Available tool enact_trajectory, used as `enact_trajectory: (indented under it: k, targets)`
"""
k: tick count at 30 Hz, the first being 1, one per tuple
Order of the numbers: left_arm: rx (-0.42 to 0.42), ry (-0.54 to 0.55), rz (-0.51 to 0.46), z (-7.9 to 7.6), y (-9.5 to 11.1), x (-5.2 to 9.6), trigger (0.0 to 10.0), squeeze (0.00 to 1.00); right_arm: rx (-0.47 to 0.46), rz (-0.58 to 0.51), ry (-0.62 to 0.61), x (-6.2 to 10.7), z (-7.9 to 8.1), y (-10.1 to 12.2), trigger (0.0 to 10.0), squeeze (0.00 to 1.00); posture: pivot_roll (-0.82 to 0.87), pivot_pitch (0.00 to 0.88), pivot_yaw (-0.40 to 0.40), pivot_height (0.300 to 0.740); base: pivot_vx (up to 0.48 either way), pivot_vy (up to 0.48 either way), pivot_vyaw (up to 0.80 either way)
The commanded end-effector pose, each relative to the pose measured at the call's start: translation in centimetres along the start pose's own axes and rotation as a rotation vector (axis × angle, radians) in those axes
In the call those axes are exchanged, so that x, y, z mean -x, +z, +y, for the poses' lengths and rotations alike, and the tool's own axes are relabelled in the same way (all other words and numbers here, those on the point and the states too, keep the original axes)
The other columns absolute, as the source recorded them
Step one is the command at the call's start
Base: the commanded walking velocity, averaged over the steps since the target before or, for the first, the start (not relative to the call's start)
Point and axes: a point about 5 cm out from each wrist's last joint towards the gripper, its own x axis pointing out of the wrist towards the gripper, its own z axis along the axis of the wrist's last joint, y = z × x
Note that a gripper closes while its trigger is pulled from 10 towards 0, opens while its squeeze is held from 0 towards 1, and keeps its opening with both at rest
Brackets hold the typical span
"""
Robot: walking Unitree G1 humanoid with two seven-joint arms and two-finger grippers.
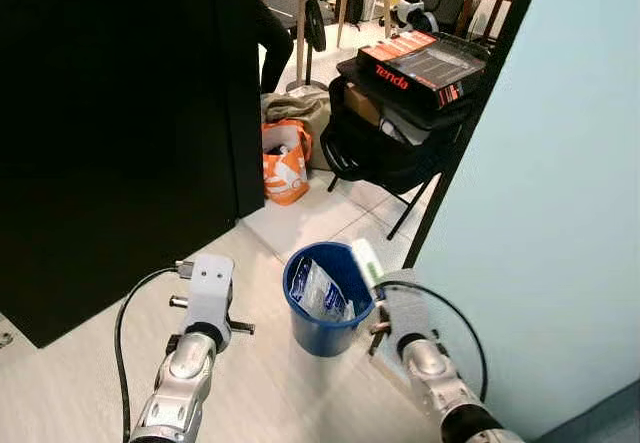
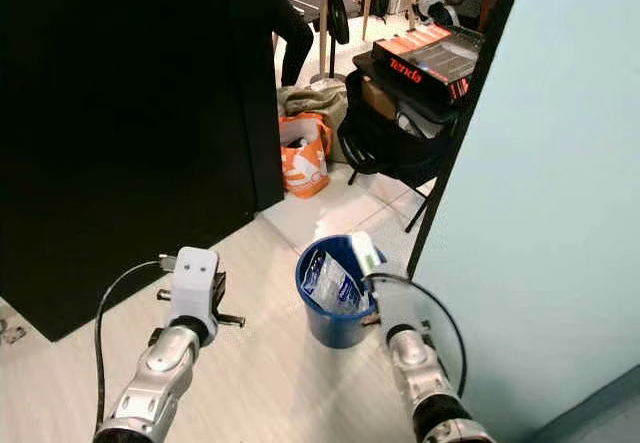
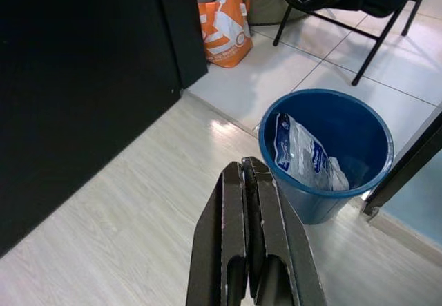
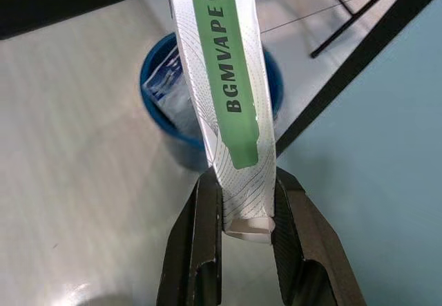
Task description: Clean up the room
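We are at the dropping step of the tidy-up. Our right gripper (image 4: 245, 213) is clamped on a slim silver-and-green cardboard box printed BGMVAPE (image 4: 224, 92), holding it just at the right rim of the round blue plastic bin (image 1: 325, 313) on the pale floor. A crumpled clear-and-blue plastic packet (image 3: 300, 155) already lies inside the bin. Our left gripper (image 3: 247, 182) hangs to the left of the bin with its fingers pressed together and nothing between them. As we judge it, the next move needs the box carried a little further left over the bin's mouth, then the right fingers parted so it falls in.
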Motion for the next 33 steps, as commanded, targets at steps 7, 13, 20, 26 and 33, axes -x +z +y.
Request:
enact_trajectory:
  k: [7,13,20,26,33]
  targets:
    - [-0.011,0.003,0.006,0.32,-0.44,0.30,10.0,0.00,0.025,0.036,0.022,0.21,0.50,-0.85,10.0,0.00,0.06,0.078,-0.043,0.740,0.168,0.000,0.00]
    - [-0.007,-0.001,0.005,0.38,-0.41,0.33,10.0,0.00,0.026,0.028,0.016,0.17,0.39,-0.68,10.0,0.00,0.06,0.080,-0.042,0.740,0.313,0.000,0.00]
    - [-0.007,-0.001,0.004,0.46,-0.39,0.32,10.0,0.00,0.023,0.025,0.010,0.14,0.23,-0.57,10.0,0.00,0.06,0.083,-0.041,0.740,0.312,0.000,0.00]
    - [-0.009,0.000,0.004,0.60,-0.35,0.29,10.0,0.00,0.018,0.022,0.001,0.14,0.17,-0.51,10.0,0.00,0.06,0.084,-0.040,0.740,0.306,0.000,0.00]
    - [-0.011,-0.002,0.004,0.69,-0.32,0.27,10.0,0.00,-0.010,0.031,-0.008,0.14,0.12,-0.62,10.0,0.00,0.06,0.086,-0.038,0.740,0.295,0.000,0.00]
